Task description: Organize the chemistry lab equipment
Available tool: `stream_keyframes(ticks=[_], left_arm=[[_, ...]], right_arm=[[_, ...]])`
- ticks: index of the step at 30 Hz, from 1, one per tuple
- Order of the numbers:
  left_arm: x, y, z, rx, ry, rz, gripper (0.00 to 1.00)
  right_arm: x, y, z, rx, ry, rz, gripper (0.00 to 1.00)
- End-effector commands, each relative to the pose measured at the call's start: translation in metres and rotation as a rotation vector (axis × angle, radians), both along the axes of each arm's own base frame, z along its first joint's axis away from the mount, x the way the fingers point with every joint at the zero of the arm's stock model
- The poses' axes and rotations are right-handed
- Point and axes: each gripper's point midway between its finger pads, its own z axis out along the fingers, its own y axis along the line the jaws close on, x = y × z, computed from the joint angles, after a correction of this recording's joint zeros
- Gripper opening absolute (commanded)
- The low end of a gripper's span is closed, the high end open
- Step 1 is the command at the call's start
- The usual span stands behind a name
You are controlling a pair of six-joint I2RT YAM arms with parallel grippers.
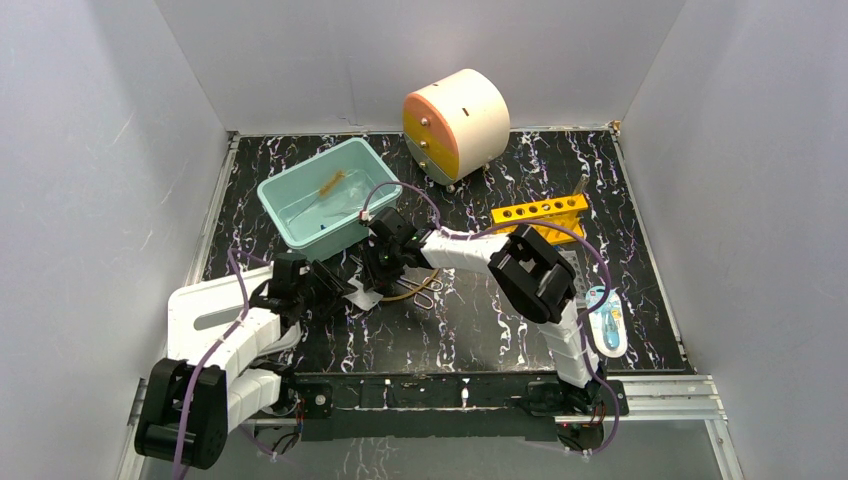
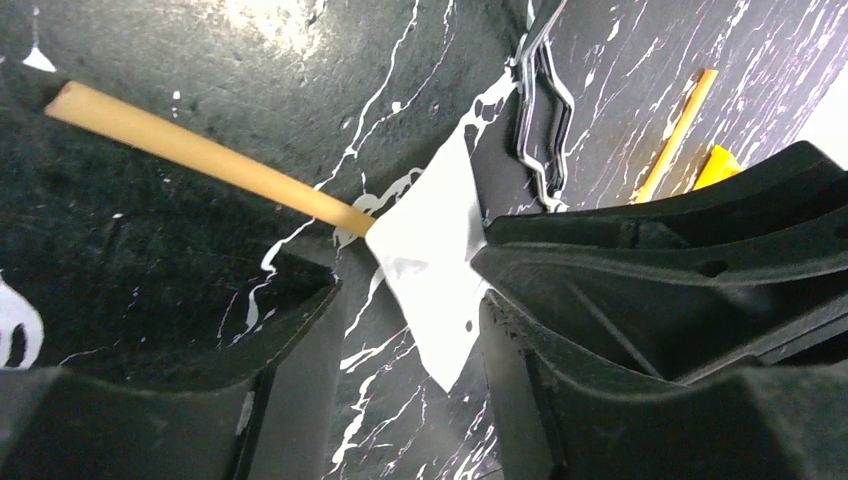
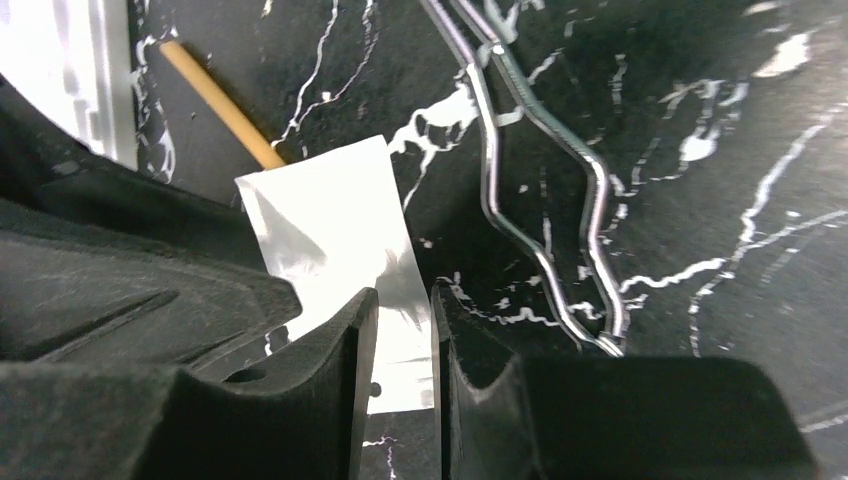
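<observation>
The white packet (image 1: 364, 296) lies on the black marbled table (image 1: 480, 330) a little left of centre in the top view, with both arms closed in on it. The left gripper (image 2: 410, 400) is about half open. In its wrist view its two fingers (image 2: 290, 370) fill the lower corners, with the packet in the gap between them, nearer the right-hand one, and nothing is clamped. The right gripper (image 3: 402, 350) sits over the lower end of the packet. Its fingers (image 3: 345, 380) are almost together, leaving a narrow slit with white showing through it. I cannot tell whether they actually pinch the packet or only stand on top of it.

A tan stick (image 2: 200, 155) runs from the upper left of the left wrist view down to the packet's edge and slips under it. The metal forceps (image 3: 540, 200) lie just beside the packet, to its right in the right wrist view, with their bent arms apart from it.

In the top view a teal tub (image 1: 290, 215) stands in the upper left part of the table, with the brown brush (image 1: 333, 183) inside. The yellow rack (image 1: 540, 212) lies right of centre, well apart from the packet. A packaged blue tool rests near the right edge, beside the right arm. A round white drum (image 1: 475, 110) with an orange and yellow front stands at the top centre, against the back wall.
</observation>
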Motion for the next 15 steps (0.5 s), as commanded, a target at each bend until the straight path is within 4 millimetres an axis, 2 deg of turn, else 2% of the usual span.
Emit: stream_keyframes(ticks=[1,6,8,15], left_arm=[[0.007,-0.007,0.003,-0.036,-0.032,-0.008,0.46],[0.007,-0.011,0.004,-0.064,-0.028,-0.009,0.34],[0.007,-0.012,0.006,-0.072,-0.033,-0.009,0.26],[0.001,-0.004,0.016,-0.037,-0.041,0.007,0.07]], right_arm=[[-0.019,0.010,-0.003,0.036,0.088,0.077,0.35],[-0.024,0.013,0.000,0.056,0.108,0.104,0.34],[-0.025,0.013,0.000,0.056,0.109,0.102,0.33],[-0.014,0.007,0.007,0.037,0.060,0.052,0.33]])
